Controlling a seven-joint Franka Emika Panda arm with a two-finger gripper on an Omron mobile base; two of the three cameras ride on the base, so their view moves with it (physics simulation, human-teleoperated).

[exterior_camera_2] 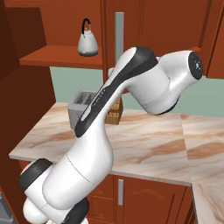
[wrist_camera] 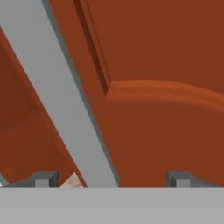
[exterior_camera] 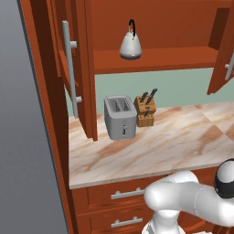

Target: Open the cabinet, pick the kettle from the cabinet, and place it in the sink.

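- The gripper [wrist_camera: 111, 179] stands wide, its two dark tips far apart low in the hand view; the grey bar handle [wrist_camera: 61, 92] of a cabinet door runs slantwise between them, closer to one tip, and neither tip appears to press it — nothing is held.
- The kettle [exterior_camera: 130, 43] sits upright on the shelf [exterior_camera: 155, 59] of the open cabinet [exterior_camera: 151, 18], black arched handle on top, nothing beside it.
- The left door [exterior_camera: 84, 68] is swung out toward the camera with its long handle showing; the right door [exterior_camera: 224, 50] also hangs open at the picture's edge.
- Below the shelf, on the marbled worktop [exterior_camera: 173, 141], a boxy grey toaster [exterior_camera: 120, 116] stands just beside a wooden knife block [exterior_camera: 145, 109], both near the back wall.
- In the right base view the arm [exterior_camera_2: 131, 87] reaches up and forward, the hand hidden behind its own elbow.
- Judged from this, the opening step looks finished — the doors are wide and the handle is let go.
- The next move calls for backing off the door, then reaching to the kettle with jaws wide enough for its body or handle, clear of the door edges.
- I cannot place the sink from here.
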